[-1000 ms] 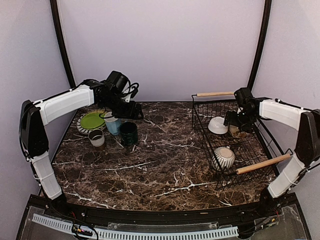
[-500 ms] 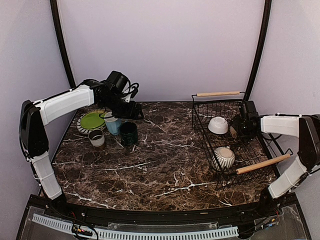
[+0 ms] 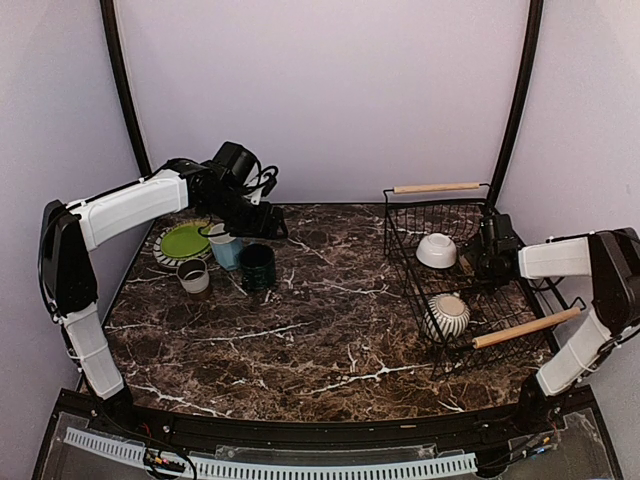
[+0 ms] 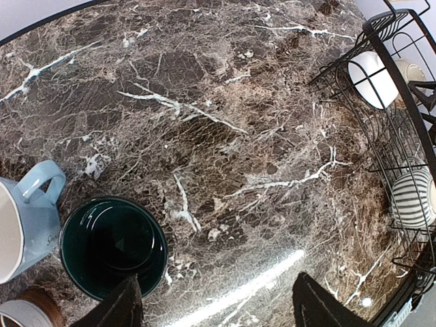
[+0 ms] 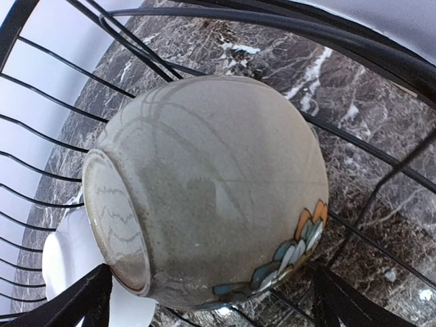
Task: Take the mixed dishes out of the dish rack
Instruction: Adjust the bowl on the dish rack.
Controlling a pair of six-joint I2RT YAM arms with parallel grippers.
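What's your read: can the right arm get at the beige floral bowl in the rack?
Probably yes: the open right tool faces the beige floral bowl inside the dish rack, fingers flanking it, nothing between.

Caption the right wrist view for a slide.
Open right claw facing a beige ceramic bowl on its side in the black wire dish rack, white bowl behind.

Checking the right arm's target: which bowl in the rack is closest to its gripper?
The beige bowl with painted petals, tipped on its side beside the white bowl; the striped bowl lies farther off.
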